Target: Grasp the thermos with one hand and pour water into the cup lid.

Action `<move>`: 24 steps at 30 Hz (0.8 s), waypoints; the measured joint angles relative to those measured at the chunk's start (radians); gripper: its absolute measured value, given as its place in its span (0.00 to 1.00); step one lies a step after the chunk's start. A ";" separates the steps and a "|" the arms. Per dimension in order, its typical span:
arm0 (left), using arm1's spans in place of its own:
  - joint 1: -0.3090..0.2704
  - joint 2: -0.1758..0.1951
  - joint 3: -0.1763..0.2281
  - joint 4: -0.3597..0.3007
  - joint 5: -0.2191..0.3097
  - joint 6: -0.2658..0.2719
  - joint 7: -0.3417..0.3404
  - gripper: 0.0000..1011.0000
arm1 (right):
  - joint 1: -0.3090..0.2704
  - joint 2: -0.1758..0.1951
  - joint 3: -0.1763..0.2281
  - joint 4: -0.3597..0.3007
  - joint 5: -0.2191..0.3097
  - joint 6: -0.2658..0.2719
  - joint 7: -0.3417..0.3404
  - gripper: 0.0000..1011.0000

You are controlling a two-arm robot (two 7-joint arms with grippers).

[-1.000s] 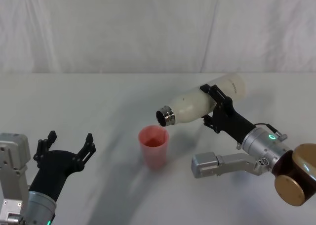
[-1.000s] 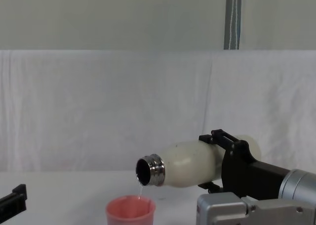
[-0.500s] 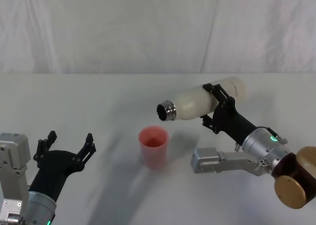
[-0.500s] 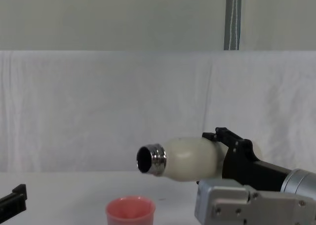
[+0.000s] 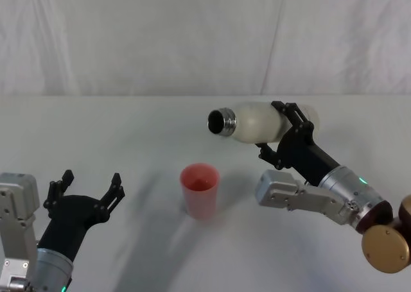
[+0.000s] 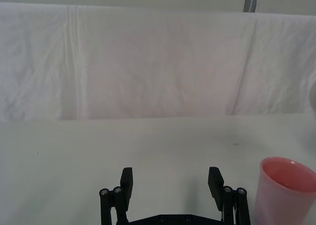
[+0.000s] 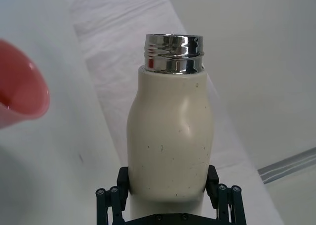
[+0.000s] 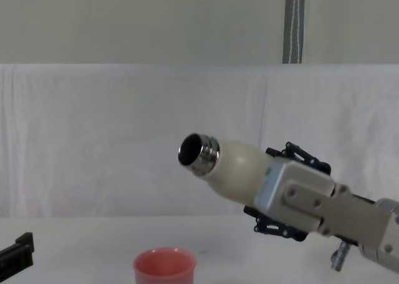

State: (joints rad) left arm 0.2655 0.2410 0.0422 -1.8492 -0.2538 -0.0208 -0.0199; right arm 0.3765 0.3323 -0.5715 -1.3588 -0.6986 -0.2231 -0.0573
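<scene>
Aloft, the tall cream-white steel-necked thermos (image 5: 255, 121) is being clamped by the black-fingered right gripper (image 5: 287, 133), mouth raised above the small pink cup lid (image 5: 200, 189); the left gripper (image 5: 87, 192) is being kept spread.

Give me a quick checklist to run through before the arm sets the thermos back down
1. Right gripper clamped on the thermos: ok, fingers on both sides of its body.
2. Mouth tipped above level, so no spilling: ok in the chest view.
3. Cup lid upright on the table: ok.
4. Water in the cup lid: cannot tell.
5. Thermos clear of the cup lid: ok, held above and to its right.
6. Left gripper out of the way: ok, open at the near left.
</scene>
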 joint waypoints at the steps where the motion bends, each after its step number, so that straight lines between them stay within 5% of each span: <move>1: 0.000 0.000 0.000 0.000 0.000 0.000 0.000 0.99 | -0.005 -0.001 0.005 -0.007 0.008 0.000 0.006 0.94; 12: 0.000 0.000 0.000 0.000 0.000 0.000 0.000 0.99 | -0.071 -0.008 0.076 -0.087 0.122 -0.011 0.077 0.94; 24: 0.000 0.000 0.000 0.000 0.000 0.000 0.000 0.99 | -0.124 0.000 0.106 -0.138 0.148 -0.020 0.102 0.94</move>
State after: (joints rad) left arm 0.2655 0.2410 0.0422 -1.8492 -0.2539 -0.0208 -0.0199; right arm 0.2527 0.3320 -0.4651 -1.4969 -0.5510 -0.2428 0.0450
